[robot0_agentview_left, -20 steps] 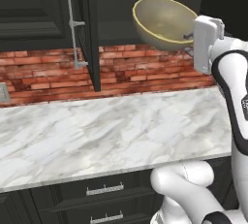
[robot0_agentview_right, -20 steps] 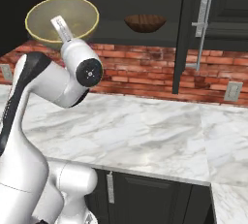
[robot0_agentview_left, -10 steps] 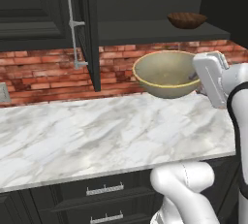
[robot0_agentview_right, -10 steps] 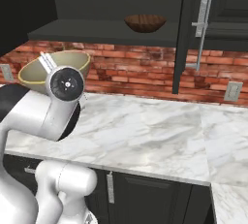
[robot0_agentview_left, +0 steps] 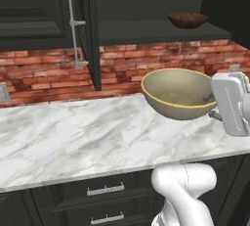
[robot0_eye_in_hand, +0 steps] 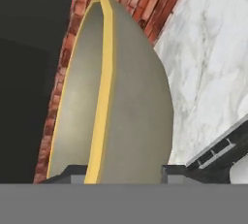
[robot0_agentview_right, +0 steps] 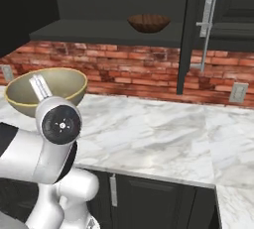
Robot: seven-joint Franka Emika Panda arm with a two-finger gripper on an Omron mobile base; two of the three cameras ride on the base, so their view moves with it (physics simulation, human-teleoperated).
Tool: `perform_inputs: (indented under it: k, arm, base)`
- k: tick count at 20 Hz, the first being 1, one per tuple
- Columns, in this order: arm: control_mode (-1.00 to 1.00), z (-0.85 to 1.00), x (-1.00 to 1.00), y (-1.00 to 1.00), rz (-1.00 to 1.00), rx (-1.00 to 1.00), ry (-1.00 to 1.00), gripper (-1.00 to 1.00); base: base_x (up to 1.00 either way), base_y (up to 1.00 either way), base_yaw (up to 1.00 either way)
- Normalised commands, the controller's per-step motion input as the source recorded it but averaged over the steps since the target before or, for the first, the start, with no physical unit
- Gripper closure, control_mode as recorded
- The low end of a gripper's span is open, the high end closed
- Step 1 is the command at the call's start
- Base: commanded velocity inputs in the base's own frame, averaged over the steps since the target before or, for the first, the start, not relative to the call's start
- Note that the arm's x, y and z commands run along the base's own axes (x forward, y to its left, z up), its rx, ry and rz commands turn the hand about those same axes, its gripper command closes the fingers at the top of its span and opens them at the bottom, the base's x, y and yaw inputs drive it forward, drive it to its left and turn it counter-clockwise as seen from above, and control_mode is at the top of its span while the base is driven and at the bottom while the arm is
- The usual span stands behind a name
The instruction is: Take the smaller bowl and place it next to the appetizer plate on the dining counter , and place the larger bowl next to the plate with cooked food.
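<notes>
Gripping larger bowl (robot0_agentview_left: 178, 93) by rim, claw (robot0_eye_in_hand: 118, 172); mouth upward, level.

The white grey-veined marble countertop (robot0_agentview_left: 83, 137) lies bare, giving open passage beneath the held beige yellow-rimmed ceramic bowl (robot0_agentview_left: 178, 93). Behind, the red brick backsplash (robot0_agentview_right: 129, 69) and a projecting dark open cabinet door (robot0_agentview_left: 90, 29) (edge-on) block the way.

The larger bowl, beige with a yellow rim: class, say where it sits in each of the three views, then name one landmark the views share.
Left base view: larger bowl right of centre, above the counter.
Right base view: far left, behind the arm.
Hand view: fills the centre, edge-on.
Shared landmark: the red brick wall.
</notes>
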Motion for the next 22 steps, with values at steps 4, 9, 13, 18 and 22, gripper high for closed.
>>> perform_inputs:
  k: [4,9,13,18,22]
  arm:
    - [1.00,0.00,0.00,0.00,0.00,0.00,0.00,1.00]
    - [1.00,0.00,0.00,0.00,0.00,0.00,0.00,1.00]
    - [1.00,0.00,0.00,0.00,0.00,0.00,0.00,1.00]
    - [1.00,0.00,0.00,0.00,0.00,0.00,0.00,1.00]
    - [1.00,0.00,0.00,0.00,0.00,0.00,0.00,1.00]
  base:
    - [-1.00,0.00,0.00]
    - [-1.00,0.54,0.12]
    - [-0.85,0.92,0.59]
    - [-0.45,0.72,0.78]
    - [-0.05,0.58,0.82]
